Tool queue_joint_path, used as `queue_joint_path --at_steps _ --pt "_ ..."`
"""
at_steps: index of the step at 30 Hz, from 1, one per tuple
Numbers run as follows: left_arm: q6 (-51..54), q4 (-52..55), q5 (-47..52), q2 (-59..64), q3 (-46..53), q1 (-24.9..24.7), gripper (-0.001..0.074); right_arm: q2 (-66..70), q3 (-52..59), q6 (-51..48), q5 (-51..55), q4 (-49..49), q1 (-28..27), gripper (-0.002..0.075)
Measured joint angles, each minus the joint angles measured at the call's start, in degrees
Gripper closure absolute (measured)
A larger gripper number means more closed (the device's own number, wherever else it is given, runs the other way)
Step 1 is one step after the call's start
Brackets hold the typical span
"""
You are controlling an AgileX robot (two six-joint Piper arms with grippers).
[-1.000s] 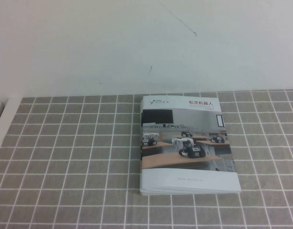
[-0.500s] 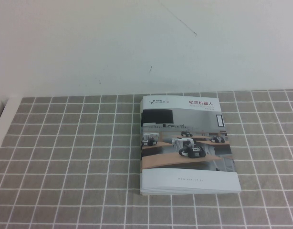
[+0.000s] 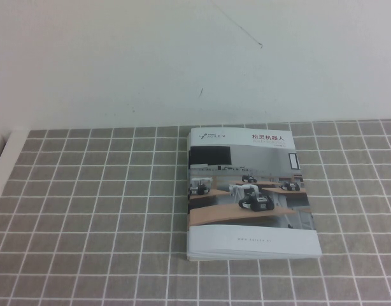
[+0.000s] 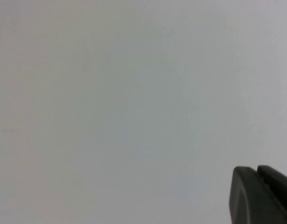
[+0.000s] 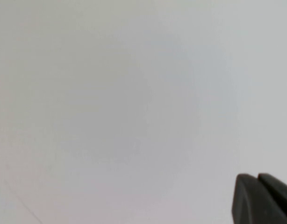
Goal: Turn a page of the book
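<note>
The book point(image 3: 249, 194) lies closed and flat on the grey checked cloth point(image 3: 87, 210), right of the middle. The page point(image 3: 246, 185), its glossy cover leaf with the robot-desk photo and Chinese title, lies flat on top, spine to the left. Neither arm shows in the high view. My left gripper point(image 4: 256, 169) appears in the left wrist view as two dark fingertips pressed together, empty, against a plain white surface. My right gripper point(image 5: 258, 176) looks the same in the right wrist view, shut and empty. The book shows in neither wrist view.
A white wall point(image 3: 183, 57) rises behind the cloth's far edge. A strip of white table point(image 3: 1, 162) borders the cloth at the left. Bare cloth lies to the left of the book and in front of it.
</note>
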Motion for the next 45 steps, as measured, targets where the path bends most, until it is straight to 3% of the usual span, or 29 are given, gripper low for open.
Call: queue_joint_path --at_steps 8,12,16,20,29,33,37,42,45 --pt "-9.97 0.5 -18.59 0.0 0.0 0.0 0.0738 0.0 0.0 7.1 -15.04 0.0 0.0 0.0729" --pt "-11.89 2.31 -16.51 -0.03 -3.26 0.0 0.0738 -0.04 -5.95 11.01 -15.98 -0.26 0.0 0.0729" --pt "-12.04 3.79 -11.88 0.55 -12.46 0.0 0.0738 0.11 -18.23 11.77 -7.83 -1.5 0.0 0.0729" --pt "-12.04 6.22 -6.98 6.22 -23.18 0.0 0.0738 4.81 -32.71 10.76 6.74 -3.84 0.0 0.0729" --pt "-12.16 7.02 24.31 28.97 -42.24 0.0 0.0738 27.73 -52.85 1.41 38.55 -6.17 0.0 0.0729" --pt "-12.16 3.45 35.12 39.0 -45.67 0.0 0.0738 35.16 -54.65 0.6 48.54 -6.17 0.0 0.0729" --pt "-12.04 2.66 38.13 46.75 -45.77 0.0 0.0738 39.87 -53.12 -1.94 53.4 -4.49 0.0 0.0729" --pt "-10.9 -9.08 37.25 55.1 -45.77 0.0 0.0738 46.96 -47.87 -4.11 53.28 7.62 0.0 0.0729" --pt "-4.31 -17.22 38.74 60.28 -46.65 0.0 0.0738 51.47 -46.72 -7.87 53.91 13.48 0.86 0.0729"
